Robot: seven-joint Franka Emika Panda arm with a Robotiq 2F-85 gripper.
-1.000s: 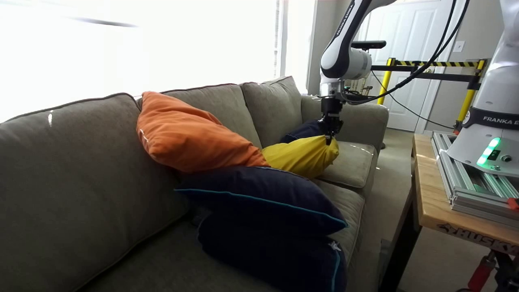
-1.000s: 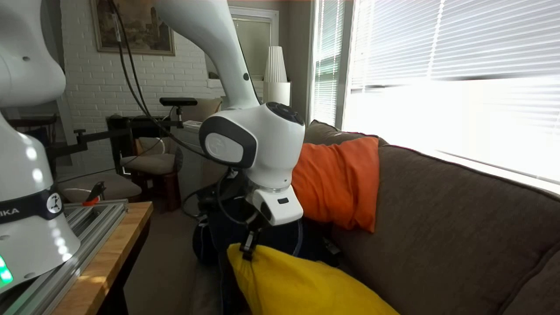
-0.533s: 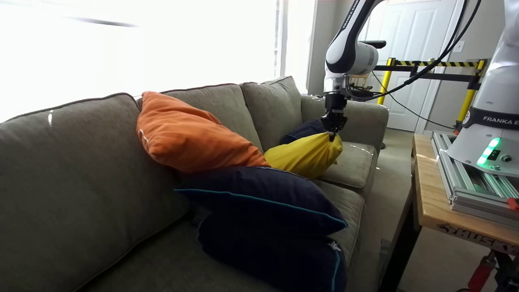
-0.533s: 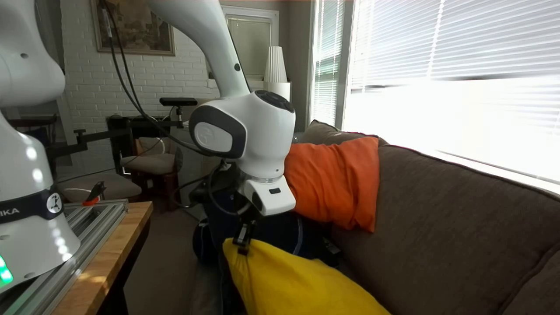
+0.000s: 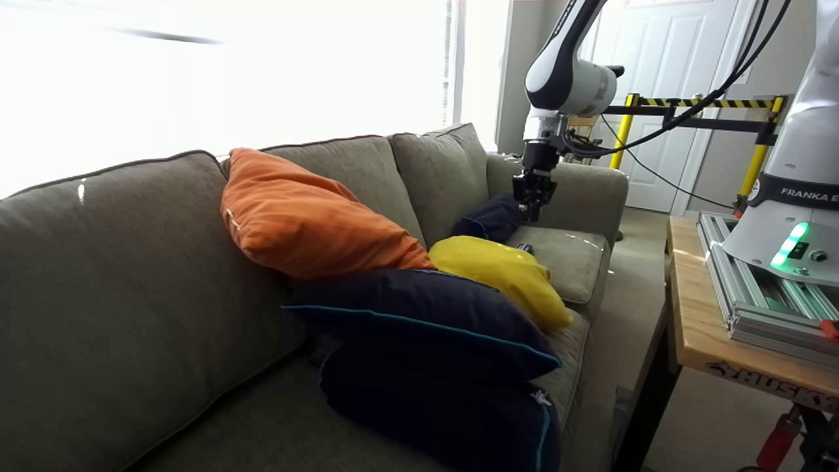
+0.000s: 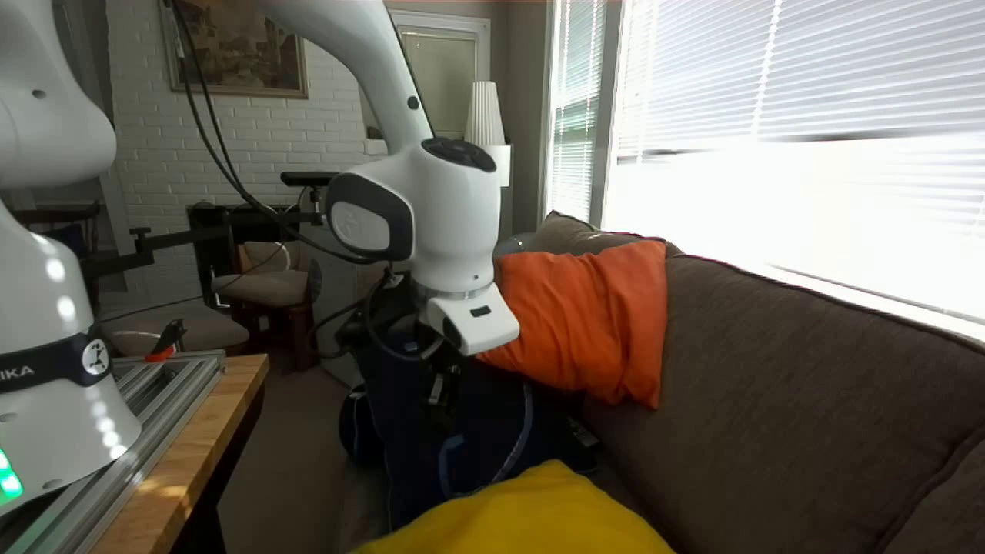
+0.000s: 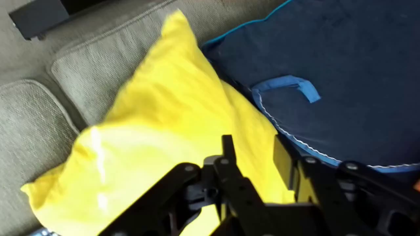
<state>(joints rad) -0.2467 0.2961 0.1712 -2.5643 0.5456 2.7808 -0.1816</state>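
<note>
My gripper (image 7: 252,147) is open and empty in the wrist view, its two black fingers apart above a yellow pillow (image 7: 170,108). In an exterior view the gripper (image 5: 531,213) hangs above the sofa seat, with a gap between its tips and the yellow pillow (image 5: 495,265). The yellow pillow leans against dark blue pillows and its near corner hangs toward the sofa's front edge. It also shows low in an exterior view (image 6: 523,515). A dark blue pillow (image 7: 354,65) with blue piping and a loose strip lies beside the yellow one.
An orange pillow (image 5: 308,216) leans on the sofa back (image 5: 118,262). Dark blue pillows (image 5: 426,314) are stacked in front of it, and another (image 5: 488,216) lies by the far armrest. A small dark object (image 5: 524,248) lies on the seat. A wooden workbench (image 5: 695,314) carries the robot base.
The gripper was shut on a raised corner of the yellow pillow. It has opened, and the pillow has dropped onto the seat. The gripper has risen slightly.
</note>
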